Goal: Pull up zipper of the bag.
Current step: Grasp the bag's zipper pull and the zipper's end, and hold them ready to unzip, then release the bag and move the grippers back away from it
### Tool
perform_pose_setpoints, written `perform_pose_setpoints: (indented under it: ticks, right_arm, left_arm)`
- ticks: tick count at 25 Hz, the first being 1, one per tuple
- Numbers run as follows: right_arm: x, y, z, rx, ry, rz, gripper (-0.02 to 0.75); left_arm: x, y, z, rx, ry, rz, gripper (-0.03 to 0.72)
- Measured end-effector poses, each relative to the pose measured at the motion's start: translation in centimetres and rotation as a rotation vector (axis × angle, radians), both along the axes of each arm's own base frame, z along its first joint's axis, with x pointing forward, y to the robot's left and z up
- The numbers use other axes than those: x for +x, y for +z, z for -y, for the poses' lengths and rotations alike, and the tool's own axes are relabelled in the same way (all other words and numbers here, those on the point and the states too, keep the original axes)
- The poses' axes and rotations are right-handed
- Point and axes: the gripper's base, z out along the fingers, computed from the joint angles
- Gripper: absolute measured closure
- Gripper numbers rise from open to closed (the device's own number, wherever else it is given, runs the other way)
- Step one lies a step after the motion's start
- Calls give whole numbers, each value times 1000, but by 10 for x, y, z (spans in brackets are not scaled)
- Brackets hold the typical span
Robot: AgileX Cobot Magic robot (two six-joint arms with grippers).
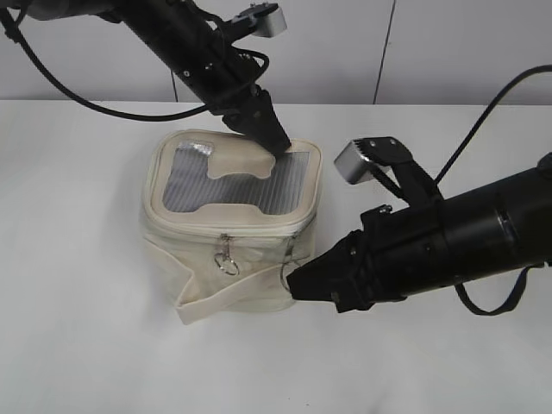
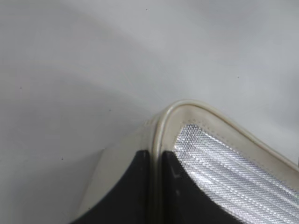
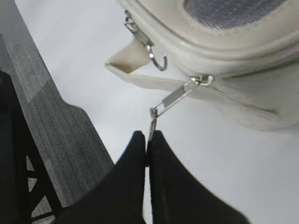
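Observation:
The cream-white bag point(image 1: 198, 285) stands mid-table, its grey mesh lid point(image 1: 185, 185) facing up. My left gripper point(image 1: 278, 145) is shut on the lid's far right rim; the left wrist view shows its jaws point(image 2: 156, 156) pinching the cream piping of the bag point(image 2: 196, 107). My right gripper point(image 1: 295, 283) sits at the bag's front right corner. In the right wrist view it point(image 3: 148, 137) is shut on the wire pull point(image 3: 170, 100) of the zipper slider point(image 3: 203, 80), stretched taut from the bag point(image 3: 233, 46). The zip track point(image 1: 259, 222) runs under the lid rim.
A second slider with a dangling ring point(image 1: 227, 259) hangs on the bag's front face, also in the right wrist view point(image 3: 147, 44). The wide strap point(image 1: 233, 304) juts out at the bag's base. The white table point(image 1: 86, 345) surrounds the bag; its edge and dark floor point(image 3: 56, 140) show at left.

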Motion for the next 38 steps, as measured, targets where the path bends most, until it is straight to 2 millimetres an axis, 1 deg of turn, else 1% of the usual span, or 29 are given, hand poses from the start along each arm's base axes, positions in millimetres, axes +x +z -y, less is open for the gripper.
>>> perform_pose_setpoints:
  ticks: [6,9,12,17,19,21,23,24,25,26,28,29,30,31,33,36,38]
  right_arm:
    - [-4,3,-16,-10,-24,34,729]
    - [0,10,-29,-2,-27,64,729]
    - [4,12,-46,5,-32,69,729]
    - [10,4,-76,-6,-12,56,729]
    - [12,1,-84,-6,-19,46,729]
    - [12,1,-86,-4,-34,33,729]
    - [13,1,-86,-3,-59,7,727]
    - [12,0,-85,-12,-60,-3,716]
    - [13,1,-84,-15,-72,-21,690]
    - [12,1,-83,-24,-72,-42,655]
    - [10,5,-77,-46,-64,-68,545]
    - [9,10,-73,-62,-57,-76,499]
    - [7,15,-68,-80,-50,-87,456]
    - [7,21,-61,-104,-53,-75,427]
    - [4,31,-47,-148,-99,-97,401]
    - [-4,45,-25,-213,-133,-124,388]
    - [-9,56,-11,-239,-142,-142,387]
  left_arm:
    - [1,0,0,4,52,-32,650]
    - [2,0,0,1,85,-41,650]
    - [4,0,1,-4,117,-44,650]
    - [4,1,1,-10,129,-46,650]
    - [4,1,1,-9,126,-49,650]
    - [4,1,1,-9,126,-49,650]
    - [4,1,1,-9,126,-49,650]
    - [4,1,1,-11,126,-50,640]
    - [4,1,1,-17,131,-50,612]
    - [5,2,3,-34,144,-53,568]
    - [8,7,5,-78,181,-47,473]
    - [9,11,5,-91,195,-42,440]
    - [8,15,4,-99,205,-40,427]
    - [7,20,4,-105,216,-36,424]
    - [4,34,2,-111,234,-18,437]
    - [-3,54,-5,-109,254,16,450]
    - [-14,61,-11,-89,271,10,452]
